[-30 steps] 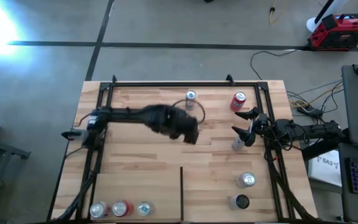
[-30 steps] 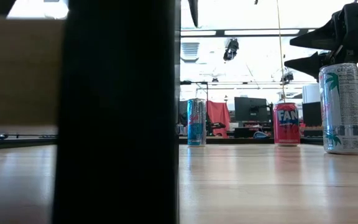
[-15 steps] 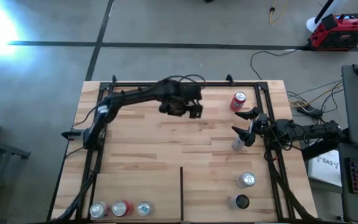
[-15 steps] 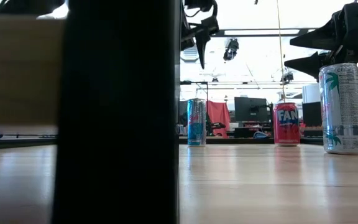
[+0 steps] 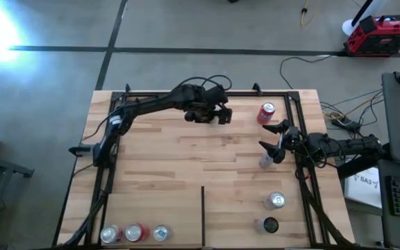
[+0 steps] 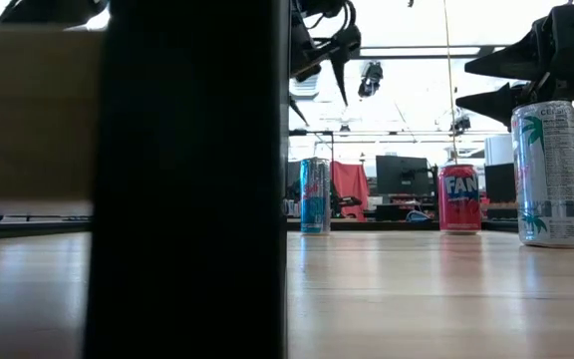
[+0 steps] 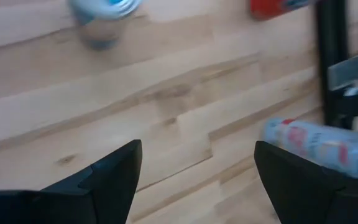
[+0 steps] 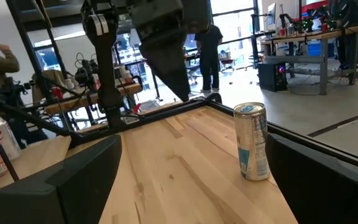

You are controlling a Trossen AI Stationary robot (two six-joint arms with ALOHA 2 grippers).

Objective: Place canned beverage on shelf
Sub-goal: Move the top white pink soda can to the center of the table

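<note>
The shelf (image 5: 158, 173) is a light wooden board framed by black rails. A blue-and-silver can (image 6: 315, 195) stands upright on its base near the far edge; in the high view my left arm hides it. My left gripper (image 5: 219, 117) hangs above the board close to this can (image 7: 101, 18), slanting down, open, with only bare wood between its fingers (image 7: 197, 149). My right gripper (image 5: 261, 135) waits open at the right rail, pointing level over the board (image 8: 194, 143). It sees the blue can (image 8: 252, 142) beneath my left arm.
A red can (image 5: 267, 112) stands at the far right. A tall white can (image 5: 265, 161) stands just beside my right gripper. Two more cans (image 5: 276, 201) are at the near right, three (image 5: 136, 232) at the near left. A black divider strip (image 5: 203, 215) sits mid-front.
My left gripper has swung from over the middle of the shelf toward the far edge, then a little toward the right. It now hangs over the blue can, hiding it from above. It has come into the top of the low view. No can has moved.
</note>
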